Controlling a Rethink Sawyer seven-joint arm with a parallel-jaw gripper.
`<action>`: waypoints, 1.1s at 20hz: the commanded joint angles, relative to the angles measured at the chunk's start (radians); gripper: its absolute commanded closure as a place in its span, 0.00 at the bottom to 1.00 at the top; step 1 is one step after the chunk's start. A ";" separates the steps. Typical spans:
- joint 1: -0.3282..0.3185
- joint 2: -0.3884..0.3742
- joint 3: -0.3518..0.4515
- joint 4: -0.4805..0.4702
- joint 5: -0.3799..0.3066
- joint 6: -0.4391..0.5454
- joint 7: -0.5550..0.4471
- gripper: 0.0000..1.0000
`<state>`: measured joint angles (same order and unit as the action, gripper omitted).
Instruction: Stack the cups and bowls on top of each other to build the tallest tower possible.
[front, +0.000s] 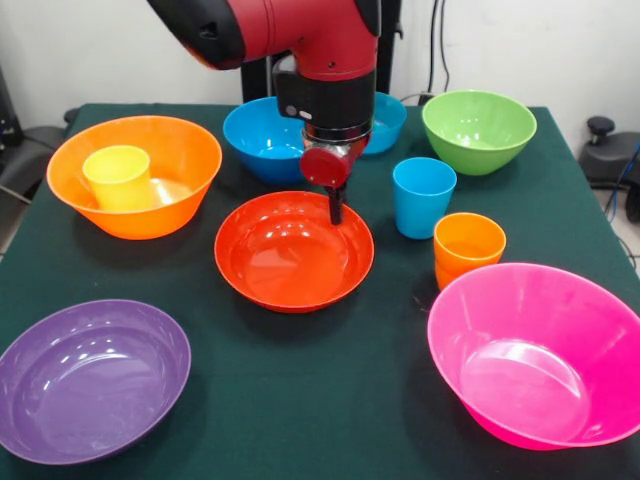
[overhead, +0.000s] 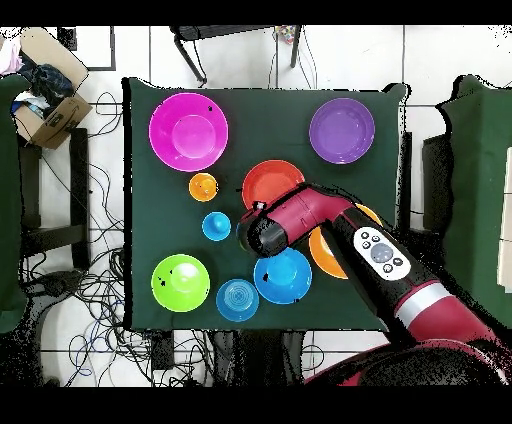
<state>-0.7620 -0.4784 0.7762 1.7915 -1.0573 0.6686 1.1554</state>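
Over the red-orange bowl (front: 293, 250) rim hangs the end effector (front: 336, 212).

Scattered bowls (overhead: 188, 131) around red arm (overhead: 330, 222)
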 joint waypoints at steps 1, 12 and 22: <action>0.017 -0.006 -0.057 -0.020 -0.022 -0.048 0.005 1.00; 0.028 -0.242 0.013 0.100 0.041 -0.165 0.106 1.00; 0.025 -0.309 0.005 0.148 0.108 -0.232 0.123 1.00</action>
<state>-0.7615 -0.7221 0.7738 1.8619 -0.9813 0.5199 1.1554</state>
